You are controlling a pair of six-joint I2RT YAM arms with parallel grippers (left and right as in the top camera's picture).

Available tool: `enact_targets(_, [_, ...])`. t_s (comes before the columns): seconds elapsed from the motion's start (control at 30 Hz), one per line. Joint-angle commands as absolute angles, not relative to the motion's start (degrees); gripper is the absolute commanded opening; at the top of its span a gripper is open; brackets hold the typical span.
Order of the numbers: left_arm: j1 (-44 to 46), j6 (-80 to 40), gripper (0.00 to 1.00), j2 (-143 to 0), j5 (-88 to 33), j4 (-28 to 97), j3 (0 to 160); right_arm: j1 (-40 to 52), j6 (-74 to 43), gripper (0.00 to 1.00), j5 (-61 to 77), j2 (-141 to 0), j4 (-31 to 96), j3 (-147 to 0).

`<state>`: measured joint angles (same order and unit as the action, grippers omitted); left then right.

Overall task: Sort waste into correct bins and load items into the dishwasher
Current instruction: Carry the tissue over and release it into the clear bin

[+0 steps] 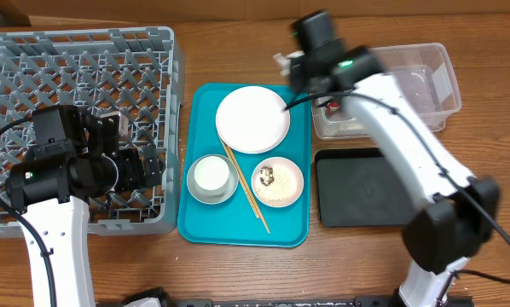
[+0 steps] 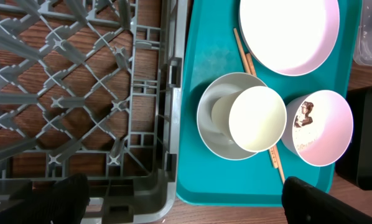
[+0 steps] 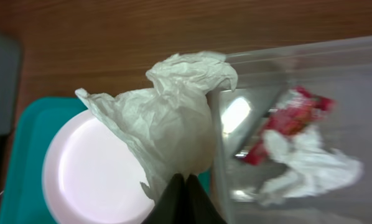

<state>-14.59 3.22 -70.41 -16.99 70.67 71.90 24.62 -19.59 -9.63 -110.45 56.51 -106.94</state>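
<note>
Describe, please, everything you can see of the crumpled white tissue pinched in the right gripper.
The crumpled white tissue is a thin, creased paper wad with one pointed flap spreading sideways. The right gripper is shut on one end of it. It shows in front of the white round plate and the clear plastic rectangular tub; contact with either cannot be told.

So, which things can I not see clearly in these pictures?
- Overhead: the right arm covers part of the clear tub; contents unclear.
- Overhead: the right gripper is blurred by motion.
- Left wrist: the bottom edge cuts off the left gripper.
- Right wrist: the tissue hides part of the white plate.
</note>
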Motion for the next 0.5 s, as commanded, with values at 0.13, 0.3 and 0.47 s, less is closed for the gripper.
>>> enact_targets(0.13, [-14.2,4.3,1.0,-70.4,-17.6,70.4,73.2,15.3,-21.5,0.15,-9.4,-111.3,64.5,-106.1])
enact_targets(0.3, [-14.2,4.3,1.0,-70.4,-17.6,70.4,73.2,12.4,-20.8,0.32,-6.9,-110.5,65.3,-106.3])
enact_targets(0.47, [-14.2,4.3,1.0,-70.4,-17.6,70.4,73.2,8.3,-20.6,0.34,0.6,-106.6,67.3,-106.3])
